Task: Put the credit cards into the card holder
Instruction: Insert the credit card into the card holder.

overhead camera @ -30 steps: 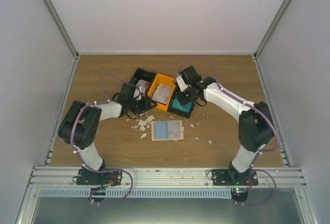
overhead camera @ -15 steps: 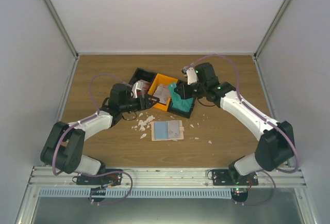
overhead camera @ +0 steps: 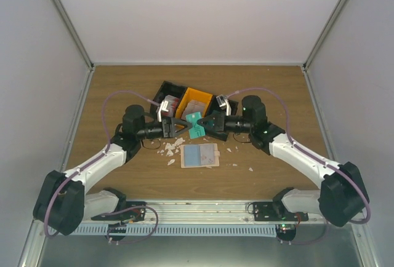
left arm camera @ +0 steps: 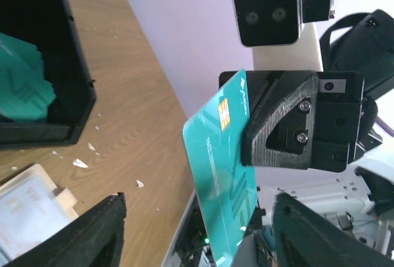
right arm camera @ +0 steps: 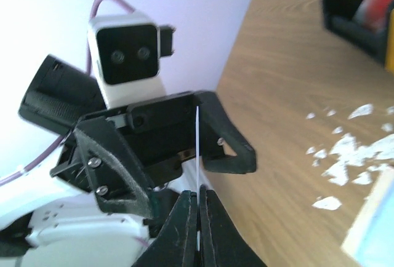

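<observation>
The thin teal plastic credit card (overhead camera: 196,127) is held in the air over the wooden tabletop (overhead camera: 123,79), just beyond the flat beige folding card holder (overhead camera: 200,155). The right tool (overhead camera: 206,123) pinches one of its edges. The left tool (overhead camera: 182,126) faces it, its fingers spread wide on either side of the card, in front of the joined black and orange plastic bins (overhead camera: 196,92).

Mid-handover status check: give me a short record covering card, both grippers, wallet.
card: teal credit card, in the air between the two arms
right gripper: shut on the card's edge
left gripper: open, one finger on each side of the card, not gripping
card holder: flat on the table, nearer the arm bases
handover: not yet done
</observation>
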